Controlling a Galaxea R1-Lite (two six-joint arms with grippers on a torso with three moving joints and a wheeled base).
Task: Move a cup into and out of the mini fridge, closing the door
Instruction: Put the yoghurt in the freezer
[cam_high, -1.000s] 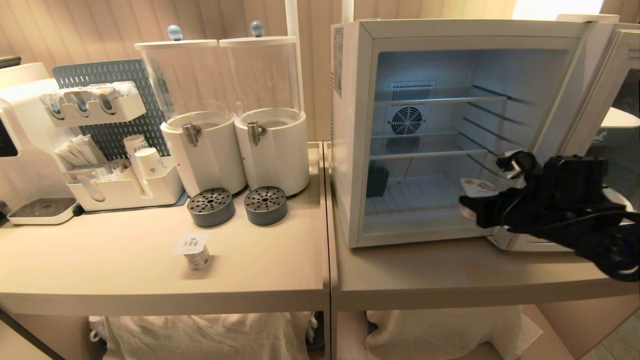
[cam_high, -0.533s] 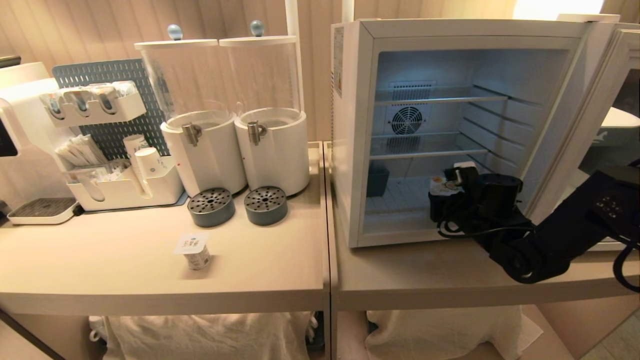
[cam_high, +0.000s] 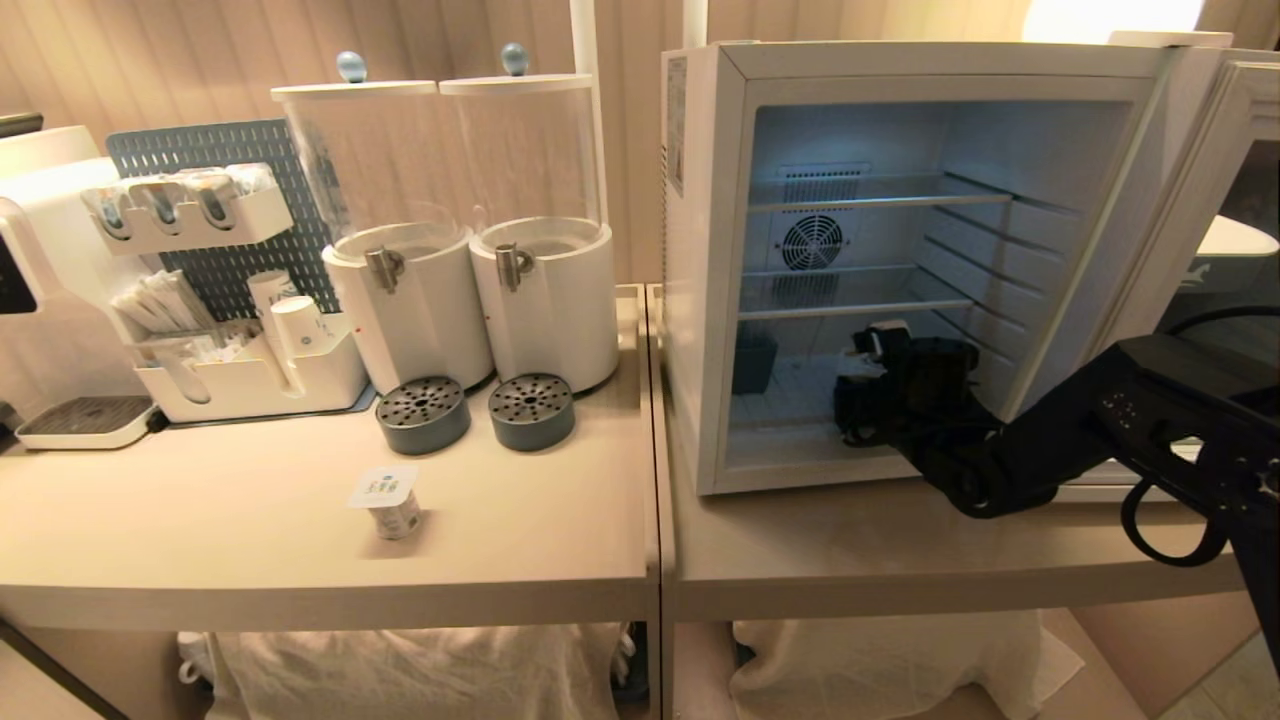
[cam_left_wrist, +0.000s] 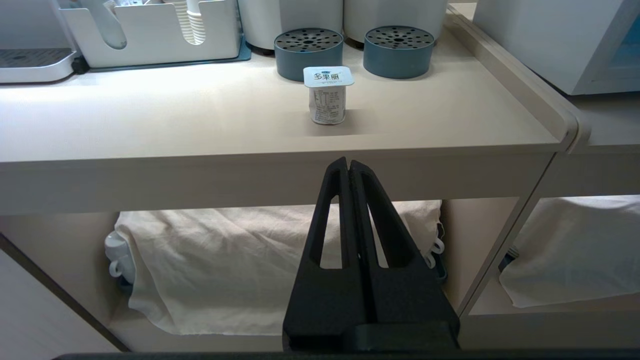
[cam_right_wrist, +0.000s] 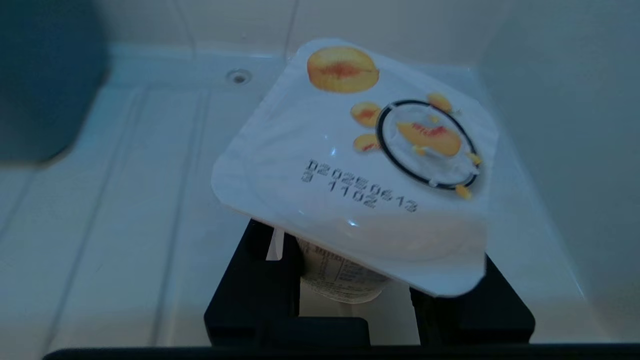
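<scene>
The white mini fridge (cam_high: 700, 300) stands on the right table with its door (cam_high: 1235, 150) swung wide open to the right. My right gripper (cam_high: 860, 390) reaches into the bottom compartment, above the fridge floor (cam_right_wrist: 125, 175). It is shut on a small cup (cam_right_wrist: 360, 150) with a white foil lid printed with peaches; the black fingers (cam_right_wrist: 265, 280) clamp the cup's body under the lid (cam_right_wrist: 350, 280). In the head view the arm hides most of that cup. A second sealed cup (cam_high: 388, 500) stands on the left table. My left gripper (cam_left_wrist: 348, 165) hangs shut and empty below that table's front edge.
Two clear dispensers (cam_high: 410, 300) with grey drip cups (cam_high: 423, 413) stand left of the fridge, beside a white organizer (cam_high: 250, 370) of paper cups. A dark box (cam_high: 755, 360) sits at the fridge's back left. Clear shelves (cam_high: 860, 200) span above. Cloth (cam_high: 420, 670) covers the lower shelf.
My right arm has swung left from in front of the open door and pushed into the fridge's bottom compartment, carrying the cup. The left arm has stayed still.
</scene>
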